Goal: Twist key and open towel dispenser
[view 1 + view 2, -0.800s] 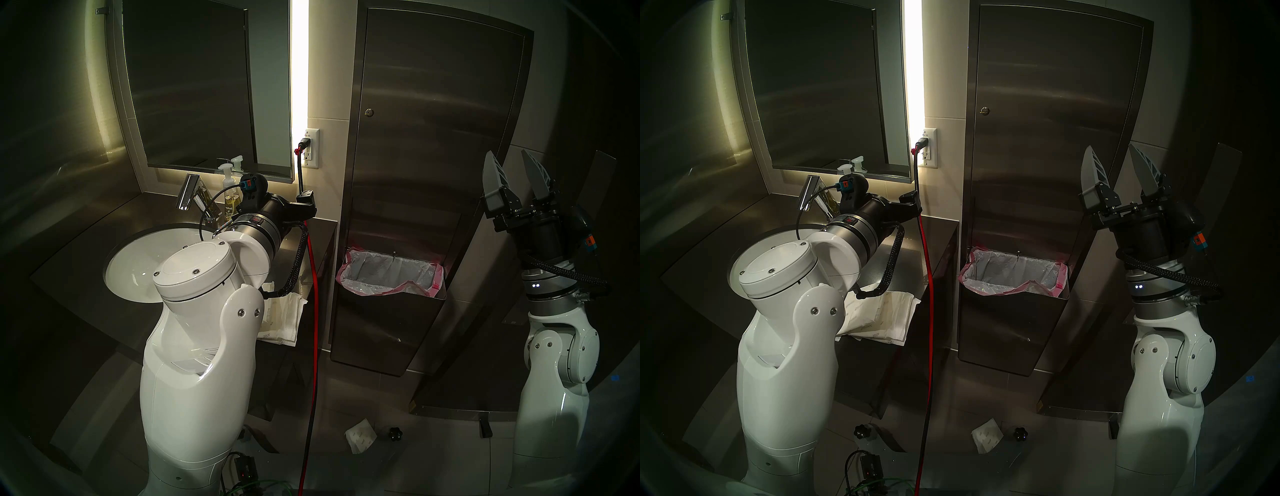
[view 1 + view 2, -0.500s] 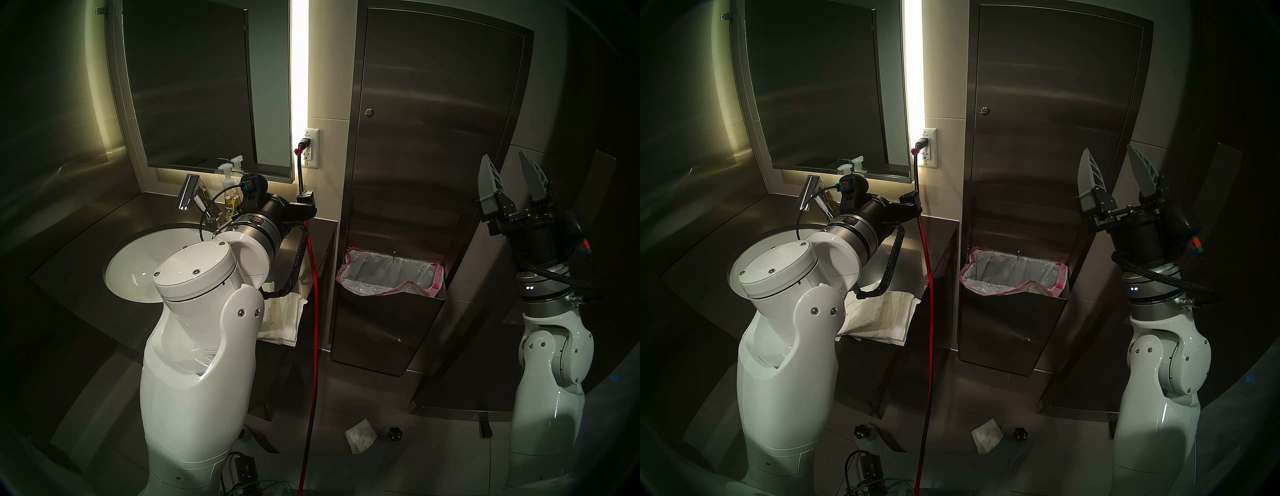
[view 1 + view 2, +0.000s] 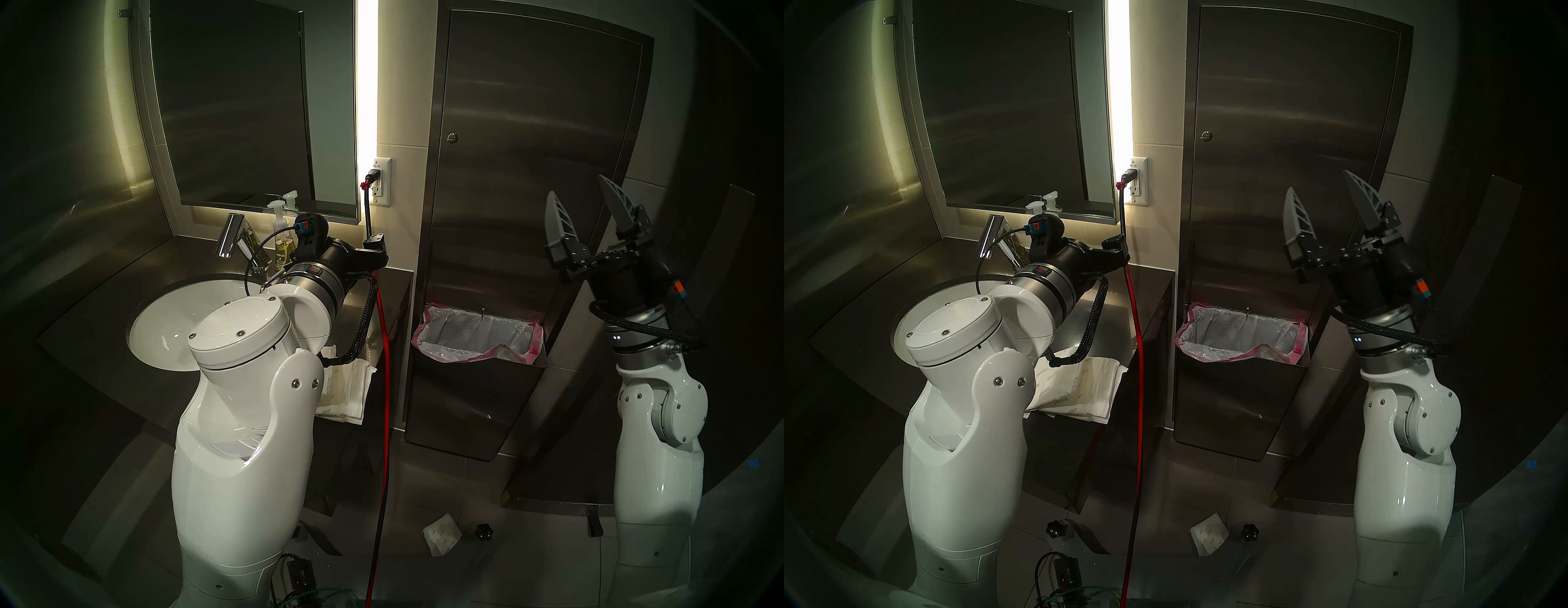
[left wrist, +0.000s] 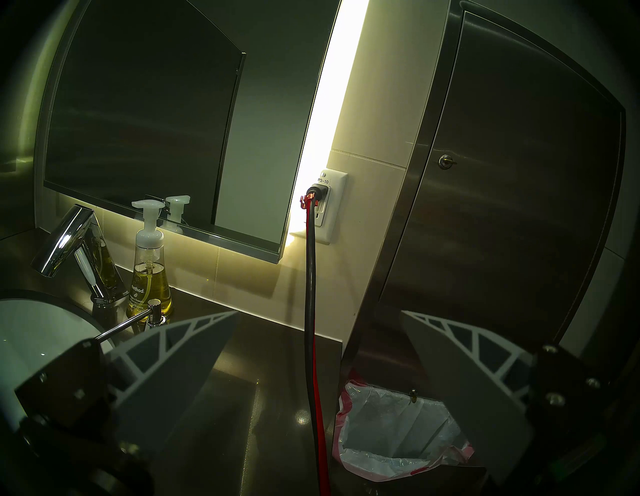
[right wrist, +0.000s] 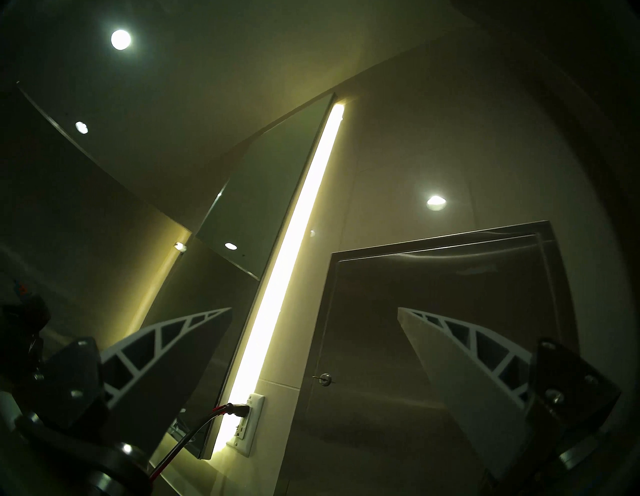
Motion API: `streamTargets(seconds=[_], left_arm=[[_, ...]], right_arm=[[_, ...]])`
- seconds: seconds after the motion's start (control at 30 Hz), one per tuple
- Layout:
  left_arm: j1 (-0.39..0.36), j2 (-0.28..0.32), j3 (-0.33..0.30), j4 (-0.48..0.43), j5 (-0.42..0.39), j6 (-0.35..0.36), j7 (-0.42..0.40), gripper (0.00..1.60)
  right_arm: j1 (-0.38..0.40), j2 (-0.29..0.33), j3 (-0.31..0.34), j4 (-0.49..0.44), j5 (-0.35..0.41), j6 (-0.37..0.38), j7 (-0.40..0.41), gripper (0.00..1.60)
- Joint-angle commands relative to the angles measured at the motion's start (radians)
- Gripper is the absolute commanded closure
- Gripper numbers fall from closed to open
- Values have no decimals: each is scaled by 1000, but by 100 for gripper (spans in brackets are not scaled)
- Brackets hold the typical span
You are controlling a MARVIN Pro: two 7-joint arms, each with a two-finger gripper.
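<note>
Presently, the right claw (image 3: pixel 581 189) stands wide apart and empty, raised before the lower right of the towel dispenser (image 3: pixel 539 127), touching nothing. The key (image 3: pixel 452 137) sits on the door's left edge, well apart from it, tab level. Left claw (image 4: pixel 318 313), likewise wide and empty, hangs over the desk (image 3: pixel 106 276) beside the sink (image 3: pixel 161 322).

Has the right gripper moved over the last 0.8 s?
Yes. In the head left view the right gripper has shifted left across the towel dispenser door, toward the key, jaws open. The left gripper looks unmoved.
</note>
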Motion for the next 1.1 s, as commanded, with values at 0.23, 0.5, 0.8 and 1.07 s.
streamTargets(seconds=[0.23, 0.5, 0.8, 1.07], left_arm=[[-7, 1, -2, -7, 0, -2, 0, 0], [-7, 1, -2, -7, 0, -2, 0, 0], [-7, 2, -2, -7, 0, -2, 0, 0], [-7, 2, -1, -7, 0, -2, 0, 0]], right_arm=[[185, 185, -81, 86, -87, -40, -78, 0], [276, 266, -126, 170, -191, -115, -55, 0], [372, 317, -183, 229, -300, -204, -64, 0], [468, 332, -239, 295, -359, -272, -70, 0]])
